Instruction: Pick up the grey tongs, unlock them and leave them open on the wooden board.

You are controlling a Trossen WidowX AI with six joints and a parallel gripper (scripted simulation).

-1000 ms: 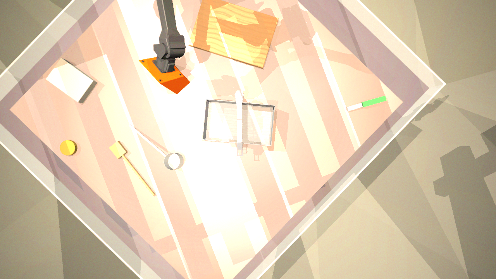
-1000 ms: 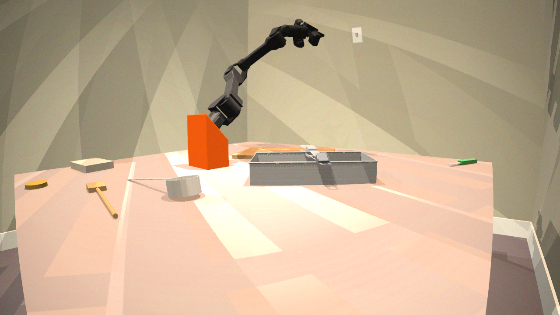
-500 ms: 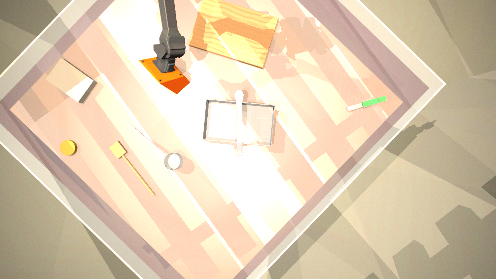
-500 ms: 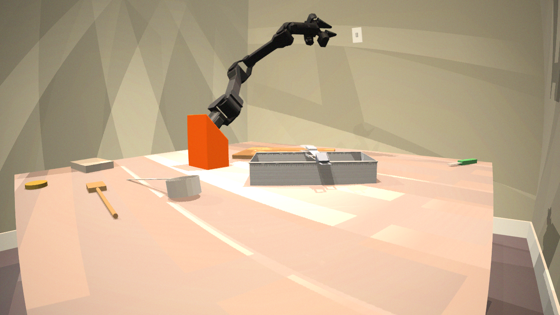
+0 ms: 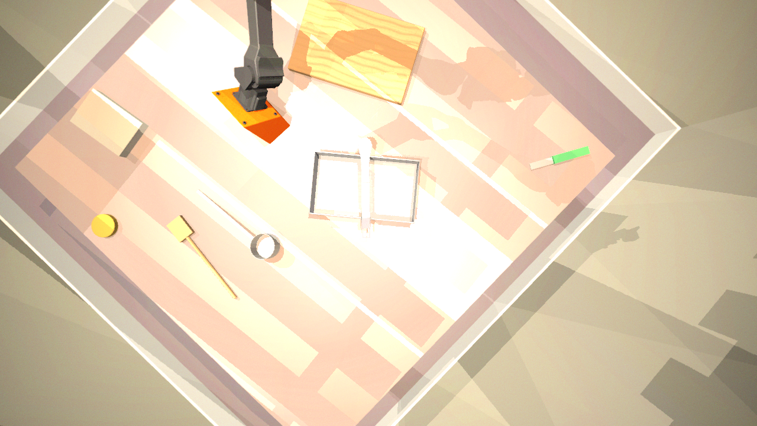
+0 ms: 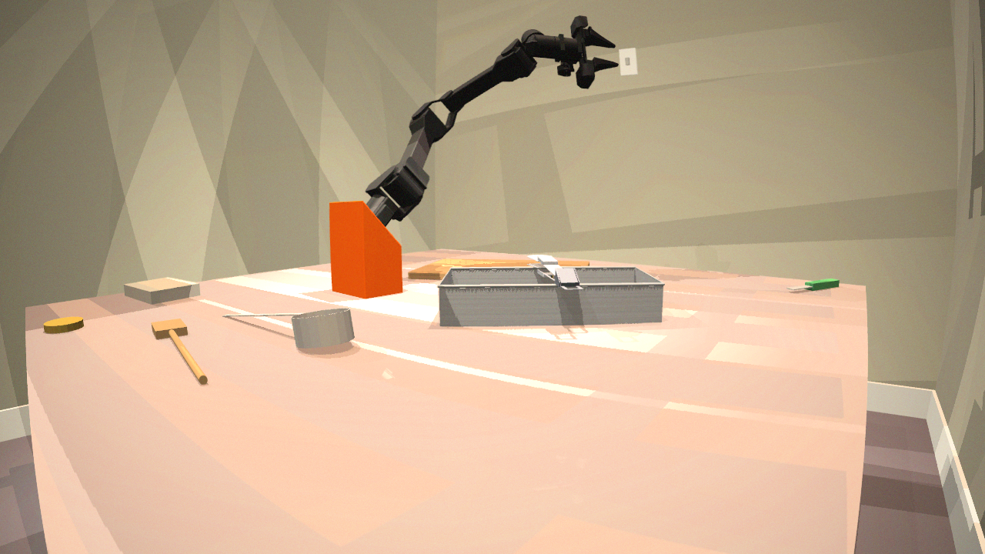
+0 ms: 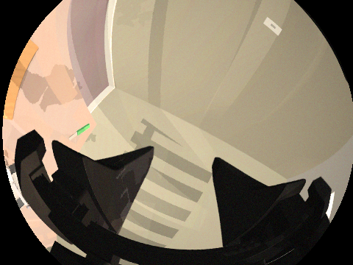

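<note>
The grey tongs (image 5: 365, 185) (image 6: 567, 277) lie across the grey roasting tin (image 5: 313, 185) (image 6: 495, 306), resting on its two long walls, with both ends sticking out past the rims. Their arms look close together. The wooden board (image 5: 359, 50) (image 6: 428, 272) lies flat behind the tin; its edge also shows at the left of the wrist view (image 7: 18, 79). My gripper (image 6: 616, 55) (image 7: 184, 157) is open and empty. It is high in the air above the table, pointing roughly level towards the wall, well away from the tongs. The top view does not show it.
A saucepan (image 5: 252, 246) (image 6: 323, 330), a wooden mallet-like tool (image 5: 212, 268) (image 6: 185, 356), a yellow disc (image 5: 103, 225) (image 6: 63, 324) and a pale block (image 5: 106, 124) (image 6: 159, 290) lie left of the tin. A green-handled tool (image 5: 570, 155) (image 6: 822, 283) (image 7: 83, 129) lies far right. The orange arm base (image 5: 267, 129) (image 6: 358, 255) stands left of the board.
</note>
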